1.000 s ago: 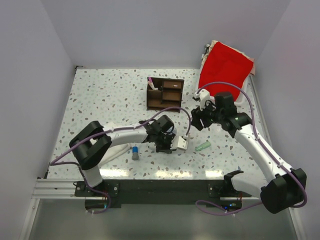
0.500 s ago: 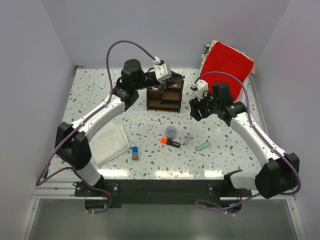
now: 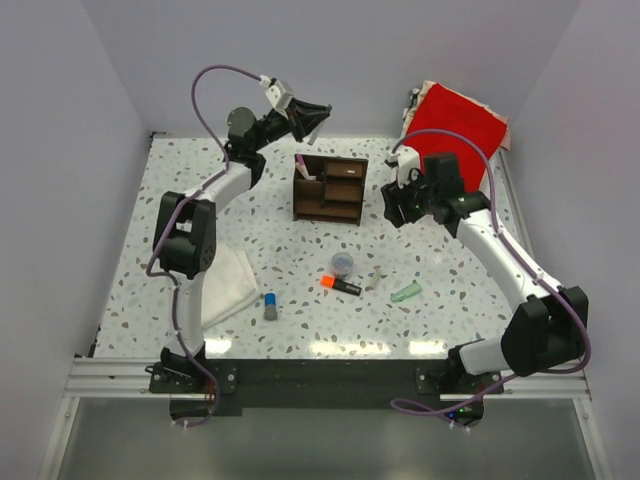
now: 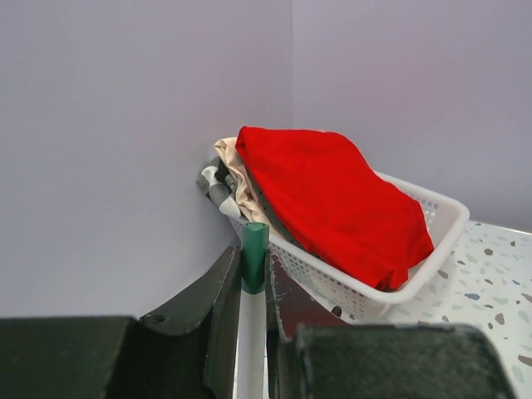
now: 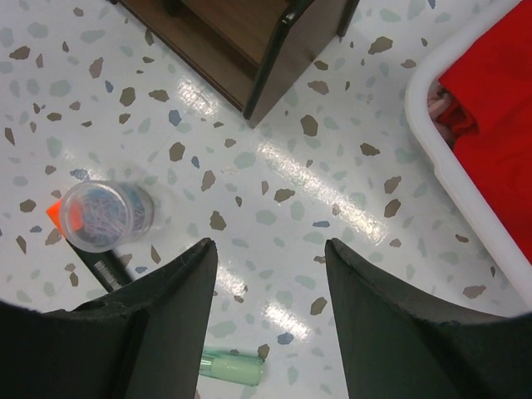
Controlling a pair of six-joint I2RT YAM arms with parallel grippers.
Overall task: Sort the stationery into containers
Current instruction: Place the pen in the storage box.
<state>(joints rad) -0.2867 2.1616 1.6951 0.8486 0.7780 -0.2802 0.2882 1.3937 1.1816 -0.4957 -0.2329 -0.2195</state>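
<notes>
Lifted up top, your left gripper [image 3: 320, 111] pinches a green-tipped pen [image 4: 253, 248], maybe for the organizer [image 3: 330, 192] next; right gripper [image 5: 268, 251] spread wide.

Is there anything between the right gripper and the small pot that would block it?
Nothing visible does. In the right wrist view, only bare table lies between the open right gripper and the pot. The highlighter lies right beside the pot, so it may get bumped.
</notes>
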